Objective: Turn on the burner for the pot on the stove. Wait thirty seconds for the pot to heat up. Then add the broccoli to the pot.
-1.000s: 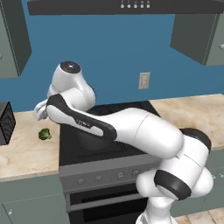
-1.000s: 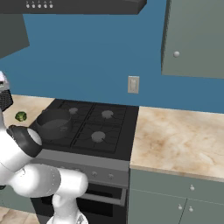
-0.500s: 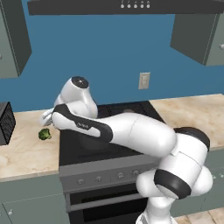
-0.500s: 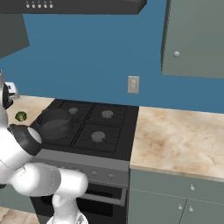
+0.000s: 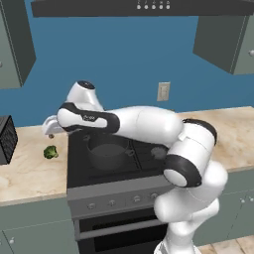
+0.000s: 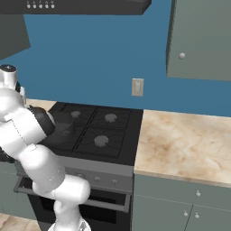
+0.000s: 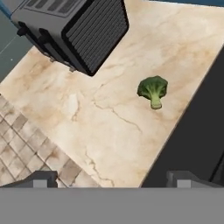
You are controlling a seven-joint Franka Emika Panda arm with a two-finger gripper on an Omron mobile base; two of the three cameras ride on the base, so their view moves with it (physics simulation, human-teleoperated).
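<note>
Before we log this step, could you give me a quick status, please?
Jaws open, empty, above counter. Broccoli lying loose beside stove. Pot on burner. Nothing in the way.

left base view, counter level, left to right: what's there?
Black toaster → broccoli → pot on the stove → wall outlet → bare marble counter at right.

light: even, bright, no glare | shadows: faint | sharpness: soft, slightly pixelated | edge distortion: seemingly none
</note>
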